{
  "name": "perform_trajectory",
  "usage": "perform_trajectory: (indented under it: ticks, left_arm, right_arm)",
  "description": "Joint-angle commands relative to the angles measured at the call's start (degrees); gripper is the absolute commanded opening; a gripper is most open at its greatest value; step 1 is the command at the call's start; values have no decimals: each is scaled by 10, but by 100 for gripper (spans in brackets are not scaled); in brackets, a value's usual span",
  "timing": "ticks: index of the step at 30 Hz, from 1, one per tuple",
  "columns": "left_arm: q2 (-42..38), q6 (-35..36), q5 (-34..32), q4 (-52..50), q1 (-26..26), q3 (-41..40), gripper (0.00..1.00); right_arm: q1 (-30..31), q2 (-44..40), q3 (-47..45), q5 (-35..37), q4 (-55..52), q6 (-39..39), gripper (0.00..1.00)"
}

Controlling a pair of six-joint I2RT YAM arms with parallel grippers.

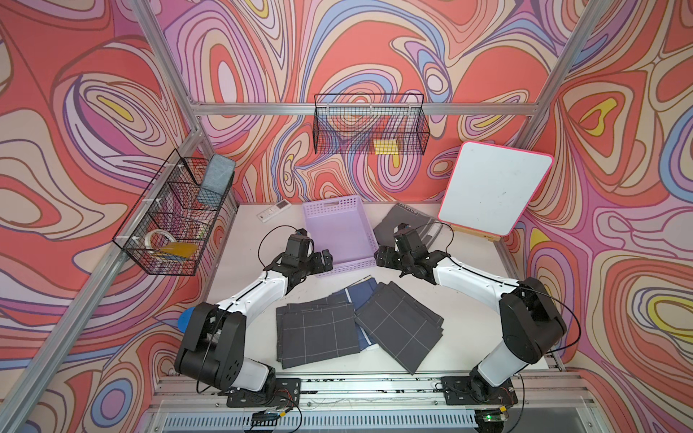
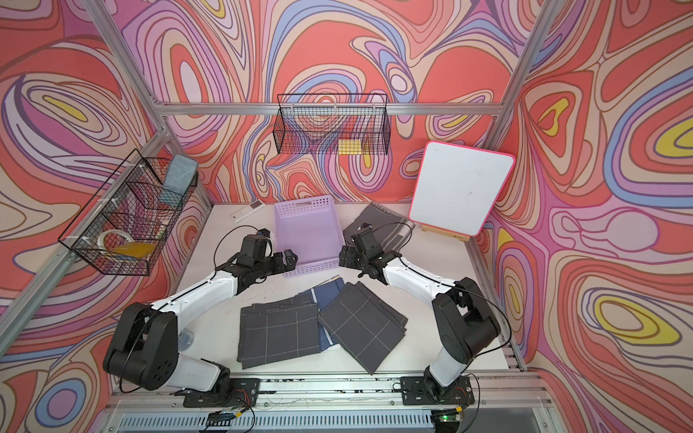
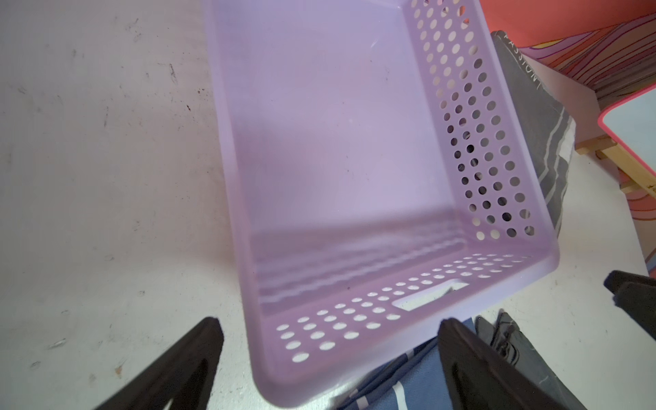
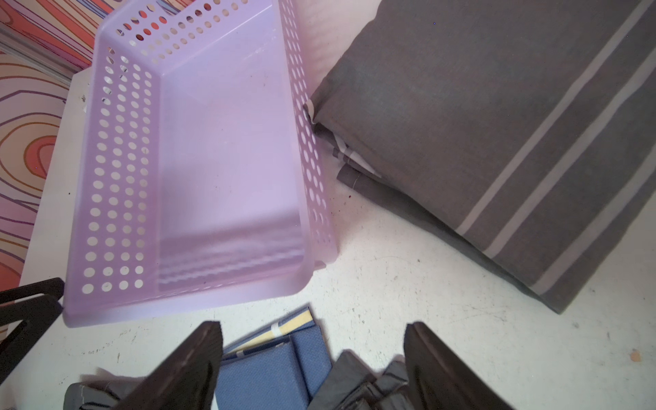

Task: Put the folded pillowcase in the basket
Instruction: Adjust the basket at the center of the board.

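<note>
The lavender basket (image 1: 339, 232) (image 2: 307, 234) stands empty at the back middle of the table. In front of it lie folded pillowcases: a dark grey gridded one (image 1: 318, 333) (image 2: 279, 333), a second gridded one (image 1: 397, 326) (image 2: 362, 322), and a blue one (image 1: 360, 296) (image 4: 262, 376) partly under them. My left gripper (image 1: 326, 258) (image 3: 328, 324) hovers open at the basket's near left corner (image 3: 284, 376), holding nothing. Open and empty too, my right gripper (image 1: 380, 256) (image 4: 314, 326) is at the near right corner, above the blue pillowcase's edge.
A grey striped folded cloth (image 1: 408, 221) (image 4: 497, 124) lies against the basket's right side. A whiteboard on a wooden easel (image 1: 491, 187) stands back right. A remote (image 1: 272, 210) lies back left. Black wire baskets hang on the left (image 1: 172, 217) and back (image 1: 369, 123) walls.
</note>
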Motion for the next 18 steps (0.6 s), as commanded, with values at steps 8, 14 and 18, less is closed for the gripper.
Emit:
perform_trajectory:
  ticks: [8, 14, 18]
  left_arm:
    - [28, -5, 52, 33, -31, 1, 99]
    - [31, -10, 45, 48, -81, 5, 99]
    - [39, -15, 42, 61, -113, 7, 99]
  right_arm:
    - [3, -4, -6, 18, -1, 11, 82]
    - [3, 2, -8, 33, 0, 49, 82]
    - [3, 17, -5, 24, 17, 78, 82]
